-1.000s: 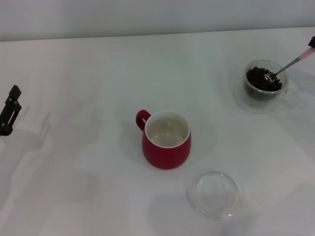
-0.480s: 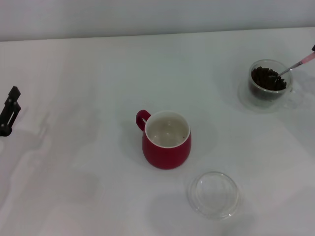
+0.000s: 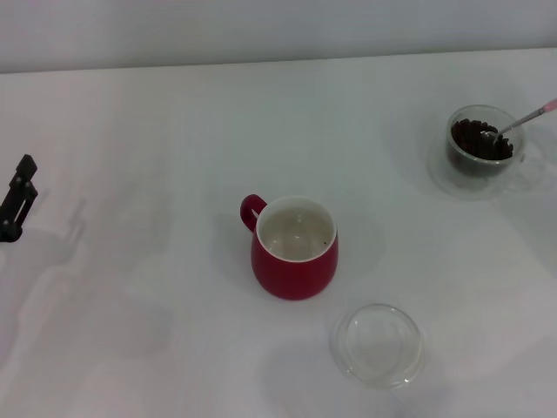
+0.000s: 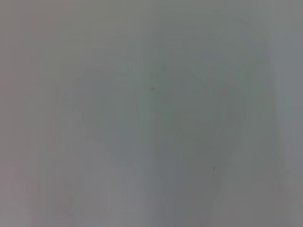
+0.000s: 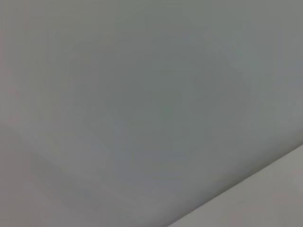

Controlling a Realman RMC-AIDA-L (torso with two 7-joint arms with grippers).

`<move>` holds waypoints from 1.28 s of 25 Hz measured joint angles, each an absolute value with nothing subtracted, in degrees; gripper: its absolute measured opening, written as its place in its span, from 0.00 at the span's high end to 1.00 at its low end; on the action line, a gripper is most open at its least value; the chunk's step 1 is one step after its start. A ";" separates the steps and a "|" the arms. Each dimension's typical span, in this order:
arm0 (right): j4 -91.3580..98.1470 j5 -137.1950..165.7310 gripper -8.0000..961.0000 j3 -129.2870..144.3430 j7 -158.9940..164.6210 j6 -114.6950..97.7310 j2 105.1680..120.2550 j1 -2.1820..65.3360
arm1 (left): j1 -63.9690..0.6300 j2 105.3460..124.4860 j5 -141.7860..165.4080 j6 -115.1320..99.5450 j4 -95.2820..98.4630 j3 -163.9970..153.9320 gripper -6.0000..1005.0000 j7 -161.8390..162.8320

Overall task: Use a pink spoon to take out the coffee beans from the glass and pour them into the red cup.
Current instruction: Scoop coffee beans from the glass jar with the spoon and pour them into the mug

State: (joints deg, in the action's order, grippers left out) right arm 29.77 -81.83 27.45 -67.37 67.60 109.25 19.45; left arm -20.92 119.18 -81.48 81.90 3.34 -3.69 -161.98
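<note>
White table (image 3: 157,139) under pale wall (image 3: 261,26)

Soft, even overhead light fills the head view, so the white table (image 3: 157,131) reads bright with no hard glare, only faint grey shadows: one spreading right of the red cup (image 3: 294,248), one under the shallow glass dish (image 3: 379,345), and a pale streaked one near the left gripper (image 3: 17,198) at the left edge. The glass (image 3: 480,150) at far right is slightly soft, its clear walls nearly melting into the table. Both wrist views are dim, mostly plain grey, with a fairly sharp diagonal edge at lower right in the right one.
</note>
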 joint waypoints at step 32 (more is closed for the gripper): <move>29.61 -82.05 0.80 26.03 -57.52 67.75 108.54 19.11 | -21.29 119.18 -81.47 79.82 3.34 -3.69 0.45 -161.98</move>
State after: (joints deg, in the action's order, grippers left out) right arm 29.61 -82.05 26.03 -57.52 67.75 108.54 19.11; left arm -21.29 119.18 -81.47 79.82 3.34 -3.69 -161.98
